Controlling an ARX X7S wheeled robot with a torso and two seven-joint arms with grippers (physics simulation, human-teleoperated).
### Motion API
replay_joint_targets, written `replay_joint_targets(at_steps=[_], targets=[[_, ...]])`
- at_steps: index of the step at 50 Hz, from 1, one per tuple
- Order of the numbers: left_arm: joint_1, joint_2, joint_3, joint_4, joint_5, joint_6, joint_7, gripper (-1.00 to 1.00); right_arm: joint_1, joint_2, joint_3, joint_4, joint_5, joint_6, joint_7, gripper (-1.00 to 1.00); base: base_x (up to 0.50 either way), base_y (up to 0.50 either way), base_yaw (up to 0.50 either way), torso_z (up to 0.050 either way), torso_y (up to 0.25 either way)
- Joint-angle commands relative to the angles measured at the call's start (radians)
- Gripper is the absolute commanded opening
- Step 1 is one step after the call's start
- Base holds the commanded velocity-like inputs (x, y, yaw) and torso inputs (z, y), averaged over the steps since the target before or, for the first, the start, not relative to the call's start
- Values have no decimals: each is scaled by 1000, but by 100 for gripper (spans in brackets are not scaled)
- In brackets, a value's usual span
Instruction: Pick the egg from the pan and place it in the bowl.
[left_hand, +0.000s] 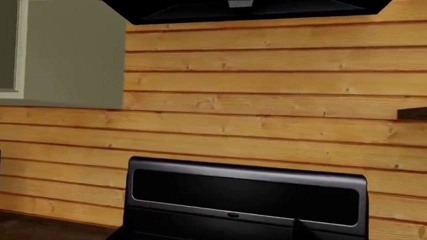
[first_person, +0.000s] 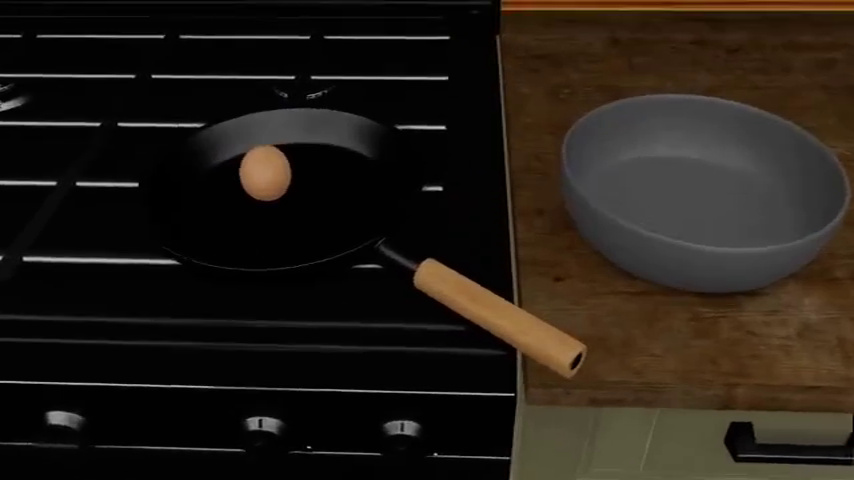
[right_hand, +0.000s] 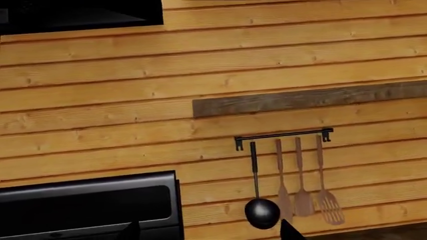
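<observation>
In the head view the tan egg (first_person: 264, 172) lies in the black pan (first_person: 320, 235) on the stove, left of the pan's centre. The pan's wooden handle (first_person: 501, 318) points toward the front right. The blue-grey bowl (first_person: 641, 235) stands empty on the wooden counter to the pan's right. Neither gripper shows in the head view. In the left wrist view only the dark tips of my left gripper (left_hand: 210, 235) show, wide apart, facing the wall. My right gripper (right_hand: 208, 232) also shows two tips wide apart, holding nothing.
The black stove (first_person: 254, 330) has knobs (first_person: 264, 430) along its front. Its back panel (left_hand: 247, 192) stands against the wooden plank wall. A range hood (left_hand: 247, 10) hangs above. A rail with a ladle (right_hand: 261, 212) and spatulas (right_hand: 303, 200) hangs on the wall at the right.
</observation>
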Motion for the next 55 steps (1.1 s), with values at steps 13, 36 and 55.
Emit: replay_joint_targets(at_steps=[13, 36, 55], targets=[[22, 0, -1, 10, -19, 0, -33, 100, -28, -22, -15, 17, -11, -12, -24, 100, 427, 0, 0, 0, 0], [23, 0, 1, 14, -35, 0, -50, 100, -47, -6, -6, 6, 7, -16, -22, 100, 426, 0, 0, 0, 1], [25, 0, -10, 16, 64, 0, 37, 100, -33, -23, -16, -1, 46, 4, -6, 100, 234, 0, 0, 0, 1]])
